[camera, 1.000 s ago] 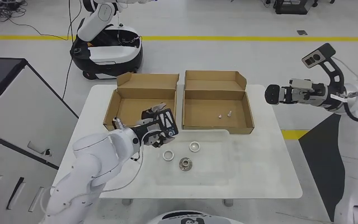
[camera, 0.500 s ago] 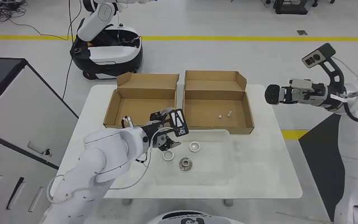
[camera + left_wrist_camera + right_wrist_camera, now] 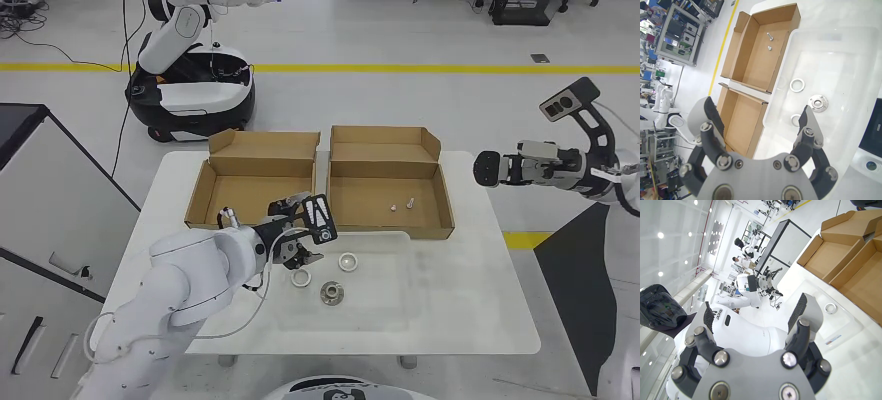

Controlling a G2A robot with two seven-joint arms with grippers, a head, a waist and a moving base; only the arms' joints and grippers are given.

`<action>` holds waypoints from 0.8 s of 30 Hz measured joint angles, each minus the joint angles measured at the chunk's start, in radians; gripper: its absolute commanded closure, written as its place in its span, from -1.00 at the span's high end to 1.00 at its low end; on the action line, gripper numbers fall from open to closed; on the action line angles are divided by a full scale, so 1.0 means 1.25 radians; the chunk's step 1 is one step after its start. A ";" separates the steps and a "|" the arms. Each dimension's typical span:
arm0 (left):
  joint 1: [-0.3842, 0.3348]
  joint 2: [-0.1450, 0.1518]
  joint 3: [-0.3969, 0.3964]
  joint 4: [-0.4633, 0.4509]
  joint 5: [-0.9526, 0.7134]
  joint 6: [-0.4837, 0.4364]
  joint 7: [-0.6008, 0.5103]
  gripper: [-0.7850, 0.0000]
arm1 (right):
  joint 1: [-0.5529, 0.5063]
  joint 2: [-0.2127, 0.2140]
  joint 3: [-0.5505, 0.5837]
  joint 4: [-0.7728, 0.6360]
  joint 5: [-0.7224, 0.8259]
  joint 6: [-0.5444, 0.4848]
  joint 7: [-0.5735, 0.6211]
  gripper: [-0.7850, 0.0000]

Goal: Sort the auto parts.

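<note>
Left jaws apart, high over tray

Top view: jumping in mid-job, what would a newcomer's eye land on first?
The open left pincer hangs over the left end of the clear tray, high up and short of a ring and a flange. Behind the tray stand two cardboard boxes side by side; the right box holds two bolts.

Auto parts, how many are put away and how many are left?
Done: two bolts lie in the right box. In hand: nothing; the left gripper hangs open over the tray. Left: two rings and a flange in the tray.
</note>
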 measured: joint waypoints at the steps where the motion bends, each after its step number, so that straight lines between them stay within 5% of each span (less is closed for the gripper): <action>1: 0.000 0.000 0.000 0.000 0.000 0.000 0.000 1.00 | 0.000 0.000 0.000 0.000 0.000 0.000 0.000 1.00; 12: -0.039 0.005 0.057 0.040 -0.054 0.006 -0.034 1.00 | 0.000 0.000 0.000 0.000 0.000 0.000 0.000 1.00; 24: -0.402 0.001 0.377 0.153 -0.385 0.285 -0.313 1.00 | 0.000 0.000 0.000 0.000 0.000 0.000 0.000 1.00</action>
